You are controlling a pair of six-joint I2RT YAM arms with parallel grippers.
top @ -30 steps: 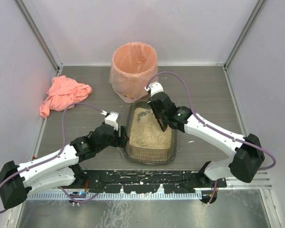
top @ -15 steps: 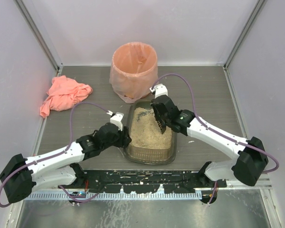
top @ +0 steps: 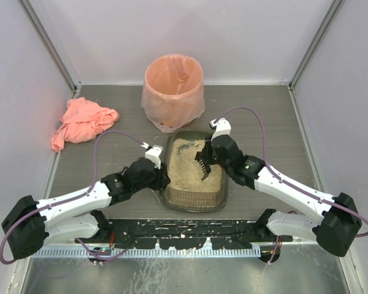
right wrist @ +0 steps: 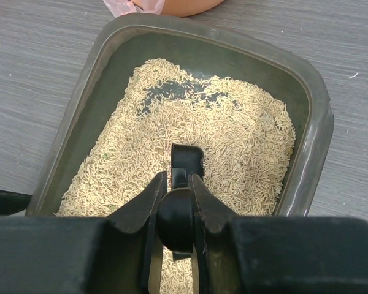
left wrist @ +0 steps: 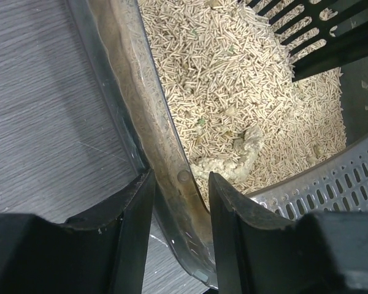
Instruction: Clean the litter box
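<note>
Right gripper [right wrist: 175, 184] was clamped tight on the black handle of a slotted scoop [top: 202, 164], whose tines dipped into the pellets at the right of centre of the top view. In the right wrist view the handle stood over the middle of the litter, with pellet-covered floor on both sides before either long wall.

The litter box [top: 193, 205] sat at the lower centre of the table [top: 264, 116], its near rim close to the arm bases and its far rim just beside the round bin [top: 173, 92] lined with a peach bag.

The left gripper [left wrist: 181, 196] straddled the box's left wall, one finger [left wrist: 141, 214] outside over the table, the other inside. The wall filled the gap between them, but whether they pinched it I could not tell. A pale clump [left wrist: 233, 162] lay in the pellets just inside that wall.

Bare tabletop ran right of the box to the side wall. A pink cloth [top: 83, 122] lay at the upper left, well apart.
</note>
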